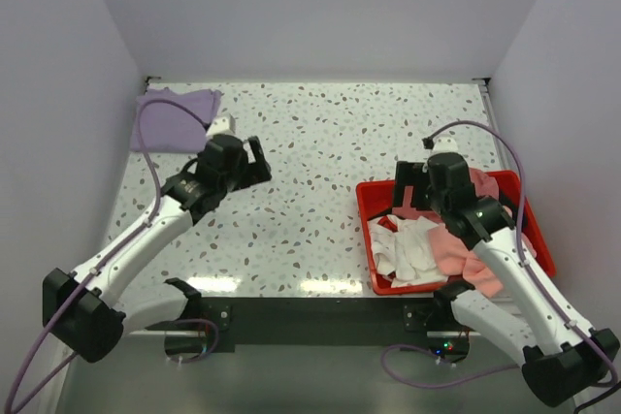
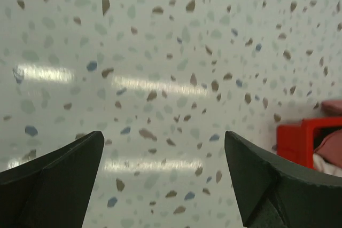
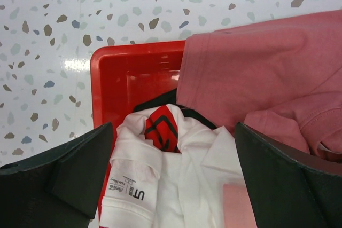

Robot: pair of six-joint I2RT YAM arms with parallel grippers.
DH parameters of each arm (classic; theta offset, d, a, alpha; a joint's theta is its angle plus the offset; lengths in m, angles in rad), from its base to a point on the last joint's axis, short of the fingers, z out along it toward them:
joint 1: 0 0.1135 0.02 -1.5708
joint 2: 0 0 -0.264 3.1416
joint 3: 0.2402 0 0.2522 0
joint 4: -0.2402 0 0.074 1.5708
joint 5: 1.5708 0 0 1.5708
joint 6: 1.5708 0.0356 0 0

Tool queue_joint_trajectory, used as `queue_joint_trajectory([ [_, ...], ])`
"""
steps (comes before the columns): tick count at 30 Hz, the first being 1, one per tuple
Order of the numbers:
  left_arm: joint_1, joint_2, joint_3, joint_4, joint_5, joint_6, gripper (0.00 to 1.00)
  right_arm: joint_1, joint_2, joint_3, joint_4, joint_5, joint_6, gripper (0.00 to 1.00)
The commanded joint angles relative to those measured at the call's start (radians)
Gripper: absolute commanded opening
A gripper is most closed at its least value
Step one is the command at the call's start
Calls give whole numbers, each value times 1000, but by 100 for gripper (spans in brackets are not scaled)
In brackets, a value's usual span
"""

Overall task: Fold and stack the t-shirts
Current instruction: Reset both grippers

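Note:
A red bin (image 1: 367,203) at the right holds a crumpled white t-shirt (image 1: 408,249) and a pink t-shirt (image 1: 464,249). A folded purple t-shirt (image 1: 175,119) lies at the far left of the table. My right gripper (image 1: 411,191) is open above the bin's far end; in its wrist view it (image 3: 173,153) hangs over the white shirt (image 3: 181,185) with the pink shirt (image 3: 256,73) to the right. My left gripper (image 1: 256,164) is open and empty above bare table (image 2: 160,78), right of the purple shirt; it (image 2: 164,153) holds nothing.
The speckled table (image 1: 320,143) is walled on three sides by white panels. The red bin's corner (image 2: 302,140) shows at the right of the left wrist view. Purple cables trail from both arms. A dark strip runs along the near edge.

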Motion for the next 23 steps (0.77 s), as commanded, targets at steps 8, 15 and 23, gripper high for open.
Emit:
queue_joint_trajectory([
  [8, -138, -279, -298, -237, -186, -250, 100, -3, -122, -123, 102, 59, 84, 99],
  [15, -138, -401, -307, -319, -263, -274, 100, -3, -179, -149, 131, 68, 120, 99],
  [23, -138, -404, -298, -328, -290, -268, 100, -1, -188, -143, 120, 73, 111, 99],
])
